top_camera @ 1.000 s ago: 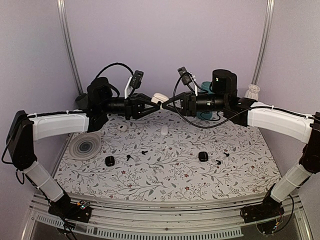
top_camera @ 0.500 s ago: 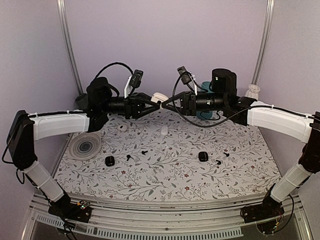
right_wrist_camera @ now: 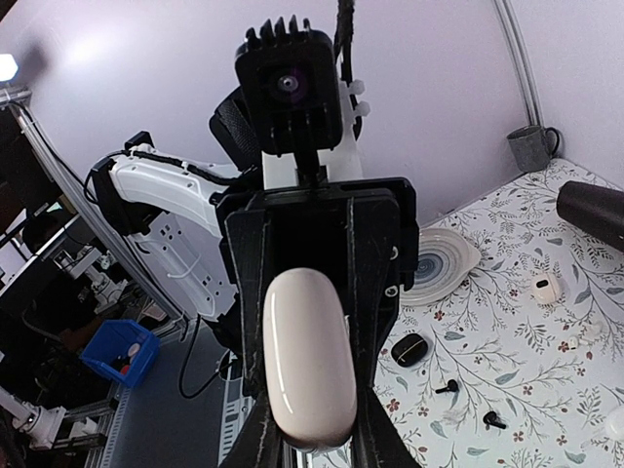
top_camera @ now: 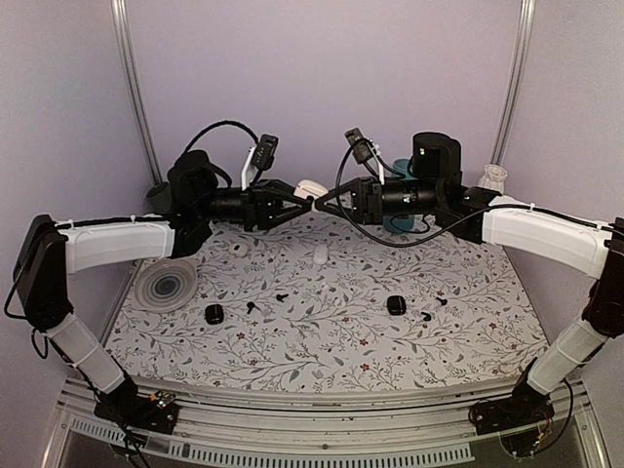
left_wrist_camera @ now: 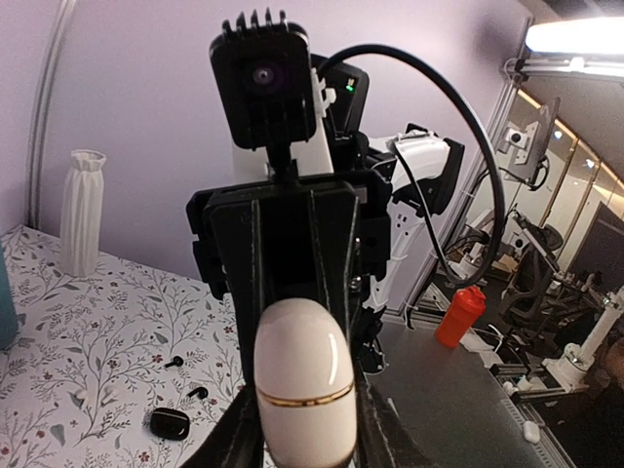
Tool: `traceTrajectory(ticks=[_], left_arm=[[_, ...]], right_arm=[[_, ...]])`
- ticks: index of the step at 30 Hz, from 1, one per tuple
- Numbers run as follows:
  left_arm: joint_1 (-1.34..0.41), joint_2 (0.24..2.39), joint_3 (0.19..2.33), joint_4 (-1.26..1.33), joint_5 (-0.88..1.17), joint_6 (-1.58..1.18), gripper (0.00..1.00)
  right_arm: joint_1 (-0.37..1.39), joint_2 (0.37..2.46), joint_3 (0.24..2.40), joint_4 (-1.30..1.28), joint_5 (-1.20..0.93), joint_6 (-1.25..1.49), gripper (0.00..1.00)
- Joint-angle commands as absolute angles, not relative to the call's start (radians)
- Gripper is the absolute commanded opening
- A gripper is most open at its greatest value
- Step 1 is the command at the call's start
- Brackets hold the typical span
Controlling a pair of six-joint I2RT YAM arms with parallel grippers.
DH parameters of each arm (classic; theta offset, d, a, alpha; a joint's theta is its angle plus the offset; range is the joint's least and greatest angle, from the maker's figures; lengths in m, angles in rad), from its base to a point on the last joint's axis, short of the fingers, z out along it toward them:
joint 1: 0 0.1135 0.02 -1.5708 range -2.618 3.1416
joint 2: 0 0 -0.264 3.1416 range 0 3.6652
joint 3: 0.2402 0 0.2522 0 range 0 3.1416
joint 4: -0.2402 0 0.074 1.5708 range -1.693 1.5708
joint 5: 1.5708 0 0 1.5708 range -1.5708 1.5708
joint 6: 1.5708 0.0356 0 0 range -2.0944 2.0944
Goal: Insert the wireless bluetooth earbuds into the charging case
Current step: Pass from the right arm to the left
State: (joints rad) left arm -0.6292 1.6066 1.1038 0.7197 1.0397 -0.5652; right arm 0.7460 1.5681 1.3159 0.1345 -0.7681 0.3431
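Observation:
A glossy white charging case (left_wrist_camera: 304, 390) with a thin gold seam hangs in the air above the far middle of the table. My left gripper (top_camera: 304, 203) and right gripper (top_camera: 325, 203) meet tip to tip there, the right one shut on it, the left still part open around it. The right wrist view shows the case (right_wrist_camera: 308, 356) pressed between its two fingers. From above the case is partly hidden by the fingertips. Black earbuds (top_camera: 282, 294) (top_camera: 252, 307) (top_camera: 426, 316) lie loose on the floral mat, also seen as earbuds (left_wrist_camera: 175, 362) (right_wrist_camera: 447, 387) in the wrist views.
Two black cases (top_camera: 214, 313) (top_camera: 395, 305) and two small white cases (top_camera: 320, 254) (top_camera: 238, 250) lie on the mat. A ringed plate (top_camera: 166, 285) sits at the left. A white vase (top_camera: 493, 177) and a teal cup (top_camera: 400, 168) stand at the back right.
The two grippers have stayed in place, and the white case that showed between their tips from above still shows there. The left jaws stand a touch wider.

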Motion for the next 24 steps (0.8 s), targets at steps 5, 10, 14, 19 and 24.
traceTrajectory(ticks=[5, 10, 14, 19, 24], left_arm=[[-0.620, 1.608, 1.089, 0.772, 1.049, -0.579, 0.34], [-0.621, 1.608, 1.089, 0.771, 1.040, -0.581, 0.33], [-0.620, 1.605, 1.088, 0.772, 1.031, -0.579, 0.33], [-0.617, 1.599, 1.081, 0.772, 1.014, -0.574, 0.33], [-0.618, 1.597, 1.077, 0.775, 1.009, -0.575, 0.29]], right_arm=[[0.746, 1.575, 1.339, 0.125, -0.759, 0.340, 0.04], [0.746, 1.584, 1.345, 0.124, -0.774, 0.344, 0.05], [0.747, 1.586, 1.344, 0.124, -0.778, 0.348, 0.05], [0.746, 1.586, 1.344, 0.119, -0.780, 0.348, 0.04], [0.746, 1.586, 1.342, 0.117, -0.779, 0.350, 0.04]])
